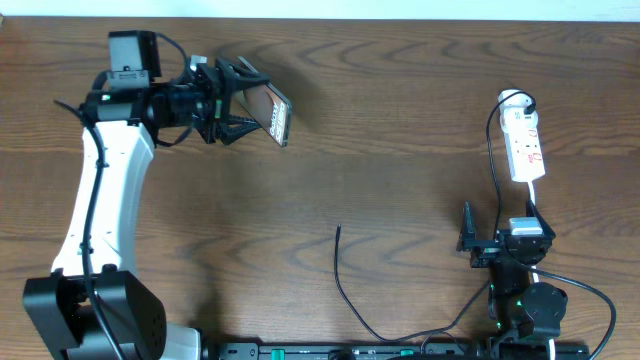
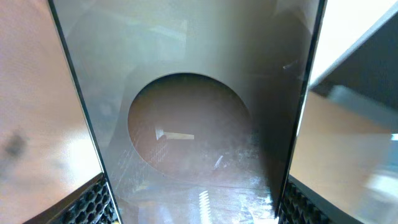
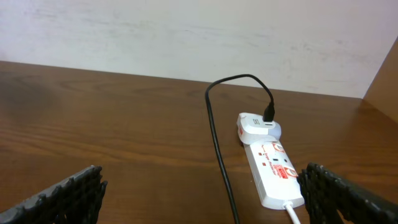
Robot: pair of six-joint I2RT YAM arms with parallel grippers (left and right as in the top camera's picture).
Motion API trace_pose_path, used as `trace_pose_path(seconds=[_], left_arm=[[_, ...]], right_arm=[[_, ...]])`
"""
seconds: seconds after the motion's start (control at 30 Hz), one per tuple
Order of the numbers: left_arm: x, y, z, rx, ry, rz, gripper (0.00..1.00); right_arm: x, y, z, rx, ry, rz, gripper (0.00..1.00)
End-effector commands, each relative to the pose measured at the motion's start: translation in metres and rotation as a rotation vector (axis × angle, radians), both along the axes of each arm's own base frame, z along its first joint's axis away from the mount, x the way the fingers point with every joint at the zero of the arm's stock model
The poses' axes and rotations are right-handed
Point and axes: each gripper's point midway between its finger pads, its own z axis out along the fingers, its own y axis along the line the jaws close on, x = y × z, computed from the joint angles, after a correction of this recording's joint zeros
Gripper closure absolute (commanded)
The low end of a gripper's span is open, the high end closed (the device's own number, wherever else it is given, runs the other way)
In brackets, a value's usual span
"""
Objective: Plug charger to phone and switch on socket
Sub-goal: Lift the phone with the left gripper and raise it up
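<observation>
My left gripper [image 1: 232, 106] is shut on the phone [image 1: 274, 112] and holds it tilted above the table at the far left. In the left wrist view the phone [image 2: 186, 124] fills the frame between the jaws [image 2: 196, 208], showing a dark round patch. The charger cable [image 1: 340, 265] lies on the table at the front centre, its plug tip free and pointing away from me. The white socket [image 1: 525, 140] lies at the right. It also shows in the right wrist view [image 3: 270, 168] with the black cable [image 3: 217, 143] beside it. My right gripper [image 3: 202, 199] is open and empty, just in front of the socket [image 1: 500, 232].
A white adapter [image 3: 255, 127] with the black cable in it sits plugged into the socket's far end. A pale wall runs along the table's far edge. The socket's white cord [image 3: 292, 211] leads toward my right gripper.
</observation>
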Motion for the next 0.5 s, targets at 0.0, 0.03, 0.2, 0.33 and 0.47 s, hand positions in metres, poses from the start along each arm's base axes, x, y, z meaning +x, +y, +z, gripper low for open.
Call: trace_pose_path(seconds=[0.0, 0.03, 0.2, 0.33, 0.47], left_arm=[[-0.019, -0.006, 0.052, -0.291, 0.146, -0.053, 0.93], [-0.021, -0.005, 0.055, -0.316, 0.159, -0.059, 0.93], [-0.024, 0.002, 0.064, -0.379, 0.195, -0.064, 0.93], [-0.024, 0.004, 0.064, -0.383, 0.196, -0.061, 0.93], [-0.024, 0.004, 0.065, -0.386, 0.195, -0.064, 0.92]], right_arm=[[0.0, 0.001, 0.0, 0.01, 0.0, -0.001, 0.01], [0.0, 0.001, 0.0, 0.01, 0.0, -0.001, 0.01], [0.0, 0.001, 0.0, 0.01, 0.0, -0.001, 0.01], [0.0, 0.001, 0.0, 0.01, 0.0, -0.001, 0.01], [0.0, 0.001, 0.0, 0.01, 0.0, -0.001, 0.01]])
